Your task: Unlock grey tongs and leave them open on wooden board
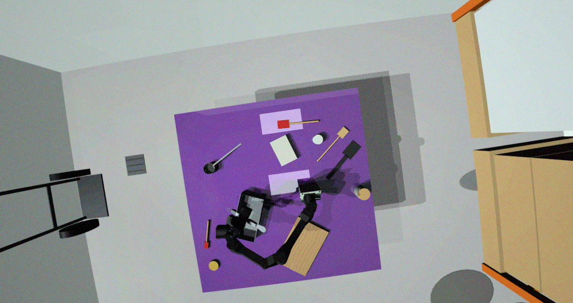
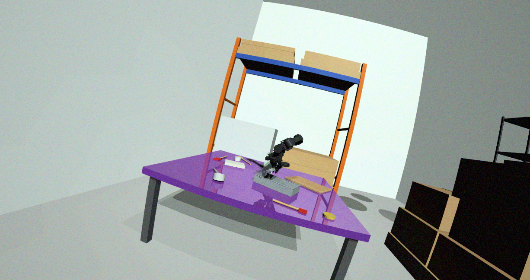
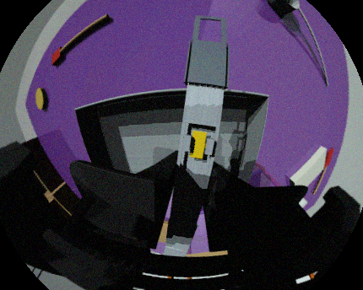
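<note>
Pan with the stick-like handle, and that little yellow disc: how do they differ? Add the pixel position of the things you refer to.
The pan point(image 1: 209, 168) point(image 2: 218, 177) point(image 3: 279, 6) is grey, while the disc point(image 1: 213, 265) point(image 2: 328, 215) point(image 3: 40, 99) is yellow. The pan has a long, thin handle slanting upward; the disc has none. The pan stands taller and is hollow, whereas the disc is low with a flat top. Both are round and sit on the purple table point(image 1: 348, 241) point(image 2: 177, 172) point(image 3: 136, 72).
</note>
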Available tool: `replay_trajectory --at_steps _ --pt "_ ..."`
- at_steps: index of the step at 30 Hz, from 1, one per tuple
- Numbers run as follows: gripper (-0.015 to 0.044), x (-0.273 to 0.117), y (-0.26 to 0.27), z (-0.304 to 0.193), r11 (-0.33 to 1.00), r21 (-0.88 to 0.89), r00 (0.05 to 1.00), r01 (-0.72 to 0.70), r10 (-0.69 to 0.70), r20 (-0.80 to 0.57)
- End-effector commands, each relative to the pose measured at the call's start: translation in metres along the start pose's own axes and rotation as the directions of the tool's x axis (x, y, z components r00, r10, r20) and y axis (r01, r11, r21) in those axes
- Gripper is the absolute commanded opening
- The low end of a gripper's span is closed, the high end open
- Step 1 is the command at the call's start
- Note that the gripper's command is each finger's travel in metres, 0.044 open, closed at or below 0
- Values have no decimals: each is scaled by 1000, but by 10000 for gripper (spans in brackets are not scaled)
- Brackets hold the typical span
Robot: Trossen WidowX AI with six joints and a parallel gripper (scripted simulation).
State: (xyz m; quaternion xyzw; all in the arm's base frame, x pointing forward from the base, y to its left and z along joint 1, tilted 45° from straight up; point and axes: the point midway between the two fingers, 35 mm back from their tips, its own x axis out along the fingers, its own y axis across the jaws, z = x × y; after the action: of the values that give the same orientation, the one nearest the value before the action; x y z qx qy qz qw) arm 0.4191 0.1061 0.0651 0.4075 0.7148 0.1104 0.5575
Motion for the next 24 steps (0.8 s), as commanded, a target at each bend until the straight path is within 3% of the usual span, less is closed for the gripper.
replay_trajectory --at_steps 1,24 --pt "-150 -2 11 -12 999 -49 1000 2 -2 2" --pt "-150 -20 94 -145 859 -512 1000 11 -10 4"
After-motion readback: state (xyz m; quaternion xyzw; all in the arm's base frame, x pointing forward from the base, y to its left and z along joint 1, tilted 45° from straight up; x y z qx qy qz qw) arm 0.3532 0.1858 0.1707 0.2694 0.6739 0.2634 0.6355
